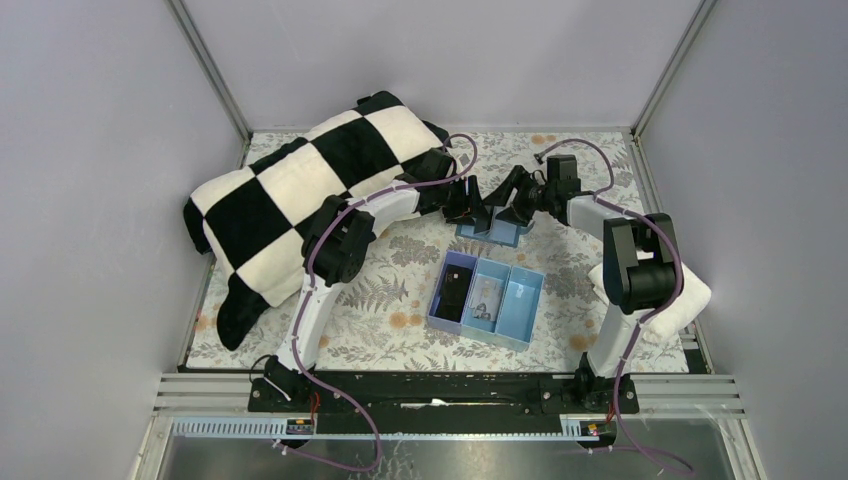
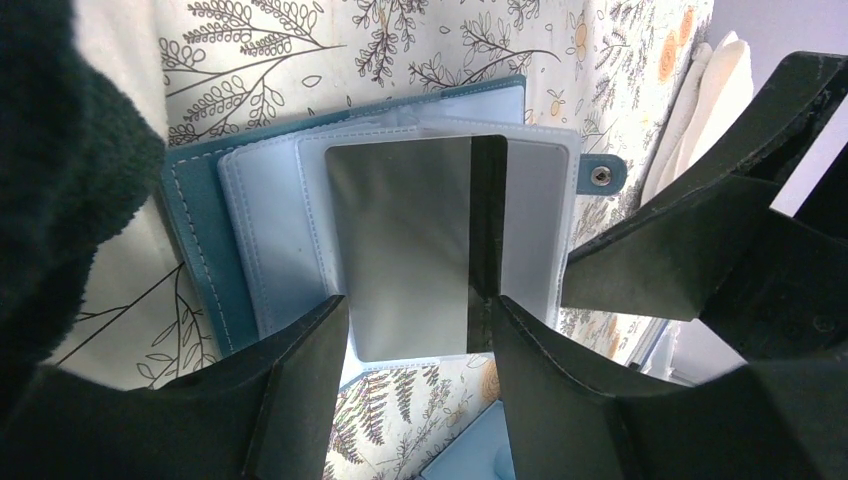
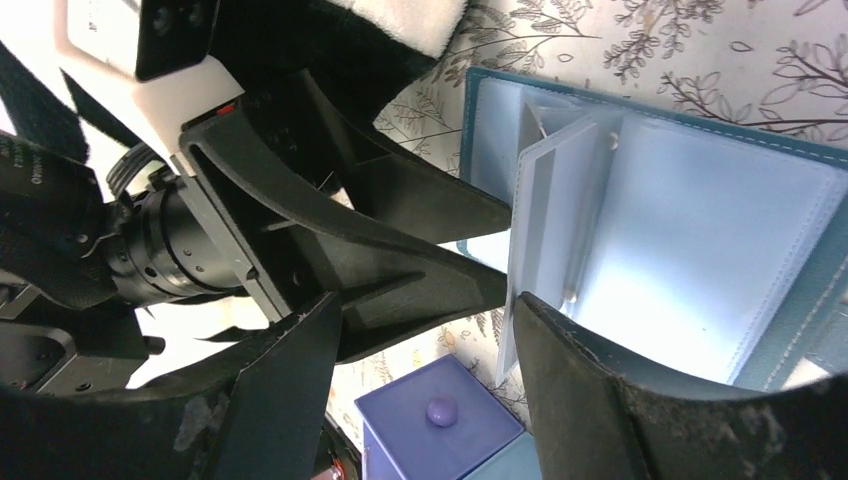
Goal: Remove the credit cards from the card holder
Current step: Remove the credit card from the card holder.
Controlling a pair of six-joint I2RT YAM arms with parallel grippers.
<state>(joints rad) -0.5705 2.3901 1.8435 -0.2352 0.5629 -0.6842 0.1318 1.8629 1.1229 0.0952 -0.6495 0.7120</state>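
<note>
The blue-teal card holder (image 1: 492,233) lies open on the patterned cloth at the back centre, with pale blue plastic sleeves inside. In the left wrist view its teal cover (image 2: 195,240) frames the sleeves, and a grey credit card (image 2: 410,240) with a dark stripe lies on the top sleeve. My left gripper (image 1: 465,212) is open, its gripper (image 2: 420,335) straddling the card's near end just above it. My right gripper (image 1: 515,213) is open at the holder's other side. In the right wrist view that gripper (image 3: 425,335) has one finger against the holder (image 3: 700,250), whose sleeves stand up edge-on.
Three open boxes sit side by side in front of the holder, the left one purple and the other two light blue. A black-and-white checkered cushion (image 1: 300,190) fills the back left. A white cloth (image 1: 690,295) lies at the right edge.
</note>
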